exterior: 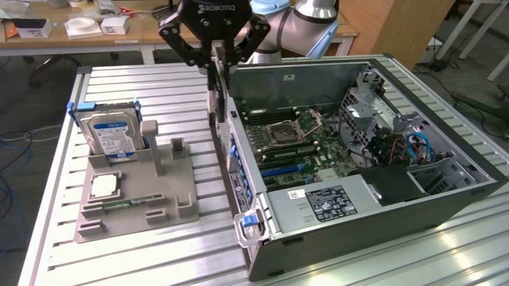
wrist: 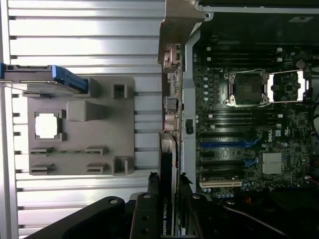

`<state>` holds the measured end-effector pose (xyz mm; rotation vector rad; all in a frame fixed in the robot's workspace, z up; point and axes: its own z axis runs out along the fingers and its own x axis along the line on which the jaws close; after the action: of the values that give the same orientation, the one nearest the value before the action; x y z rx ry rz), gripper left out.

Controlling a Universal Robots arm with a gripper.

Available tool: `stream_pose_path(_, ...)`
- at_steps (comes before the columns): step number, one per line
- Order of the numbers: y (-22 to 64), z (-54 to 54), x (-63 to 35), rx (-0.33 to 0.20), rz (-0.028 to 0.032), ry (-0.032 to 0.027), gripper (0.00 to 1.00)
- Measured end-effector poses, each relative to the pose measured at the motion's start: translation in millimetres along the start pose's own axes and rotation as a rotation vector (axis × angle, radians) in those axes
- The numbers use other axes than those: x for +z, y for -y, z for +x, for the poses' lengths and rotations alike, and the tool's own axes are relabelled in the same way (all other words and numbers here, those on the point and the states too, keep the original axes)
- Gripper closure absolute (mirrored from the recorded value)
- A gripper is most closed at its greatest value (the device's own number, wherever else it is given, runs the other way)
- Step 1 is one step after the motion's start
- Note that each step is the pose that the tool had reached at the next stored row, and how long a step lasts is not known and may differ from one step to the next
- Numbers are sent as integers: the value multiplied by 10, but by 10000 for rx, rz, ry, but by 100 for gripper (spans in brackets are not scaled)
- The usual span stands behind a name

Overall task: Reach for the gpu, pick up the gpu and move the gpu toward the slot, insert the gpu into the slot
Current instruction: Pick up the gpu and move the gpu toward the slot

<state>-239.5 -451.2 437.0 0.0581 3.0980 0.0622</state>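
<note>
**Figure. GPU carried toward the open computer case.** The gripper (exterior: 213,62) hangs over the bench (exterior: 143,256) with its jaws clamped on the upper edge of the gpu (exterior: 213,95). The card hangs edge-on, clear of the bench. It sits just outside the rear wall of the computer case (exterior: 445,196), between that wall and the grey parts fixture (exterior: 135,196) that carries the hard drive (exterior: 111,134). It is not yet over the motherboard (exterior: 302,143).

In the wrist view the gpu (wrist: 168,154) appears to run crosswise to the blue expansion slot (wrist: 229,144).

Likely hazards:
- The lower edge could catch the rear wall if the card crosses it too low.
- The narrow grip could let the card swing or slip.
- A card that is skewed or off-line could jam on the slot or strike nearby components.
</note>
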Motion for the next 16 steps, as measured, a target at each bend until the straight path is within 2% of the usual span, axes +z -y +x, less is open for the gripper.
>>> stream_pose_path(16,-22,-602,26,0,1,-15,74)
